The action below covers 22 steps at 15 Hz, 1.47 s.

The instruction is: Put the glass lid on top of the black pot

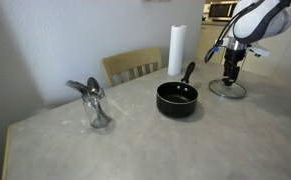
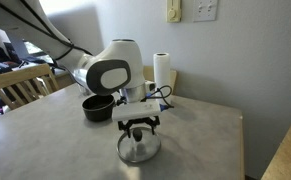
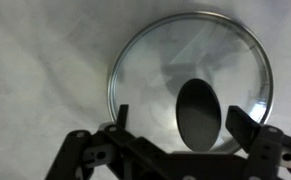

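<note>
Pincer point(image 3: 183, 117) (jaws apart) over glass lid point(image 3: 177, 58)

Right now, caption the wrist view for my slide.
Open gripper over round clear glass lid, fingers flanking its dark centre knob.

Flat on the grey tabletop point(image 1: 135, 145), under the Robotiq gripper point(image 1: 231, 70): round metal-rimmed glass lid point(image 1: 226, 89). Beside it, apart: small black long-handled saucepan point(image 1: 177, 99). Farther along: clear glass jar of metal spoons point(image 1: 98, 110). Behind the saucepan: white paper-towel roll point(image 1: 176, 50), upright.
</note>
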{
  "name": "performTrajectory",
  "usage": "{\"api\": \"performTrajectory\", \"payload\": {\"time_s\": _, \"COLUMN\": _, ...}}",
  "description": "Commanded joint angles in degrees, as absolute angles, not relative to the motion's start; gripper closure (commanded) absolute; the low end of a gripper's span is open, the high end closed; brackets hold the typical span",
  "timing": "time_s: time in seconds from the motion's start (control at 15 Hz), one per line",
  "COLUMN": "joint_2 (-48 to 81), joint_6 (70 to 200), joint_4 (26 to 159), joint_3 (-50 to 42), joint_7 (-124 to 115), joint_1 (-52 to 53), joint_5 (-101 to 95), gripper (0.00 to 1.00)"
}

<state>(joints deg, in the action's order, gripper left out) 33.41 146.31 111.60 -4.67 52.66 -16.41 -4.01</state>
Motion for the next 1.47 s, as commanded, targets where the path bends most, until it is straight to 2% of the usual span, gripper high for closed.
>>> {"api": "performTrajectory", "payload": {"time_s": 0.0, "joint_2": 33.8, "joint_6": 143.4, "joint_4": 110.6, "joint_3": -3.0, "joint_7": 53.8, "joint_1": -18.5, "joint_5": -3.5, "gripper": 0.34}}
{"api": "performTrajectory", "payload": {"time_s": 0.47, "joint_2": 33.7, "joint_6": 141.4, "joint_4": 110.3, "joint_3": -2.2, "joint_7": 54.0, "joint_1": -18.9, "joint_5": -3.2, "gripper": 0.82}}
{"api": "performTrajectory", "payload": {"time_s": 0.53, "joint_2": 33.6, "joint_6": 141.4, "joint_4": 110.3, "joint_3": -2.1, "joint_7": 53.9, "joint_1": -18.9, "joint_5": -3.1, "gripper": 0.85}}
{"api": "performTrajectory", "payload": {"time_s": 1.4, "joint_2": 25.9, "joint_6": 140.9, "joint_4": 112.0, "joint_3": -4.5, "joint_7": 39.1, "joint_1": -16.8, "joint_5": -3.8, "gripper": 0.84}}
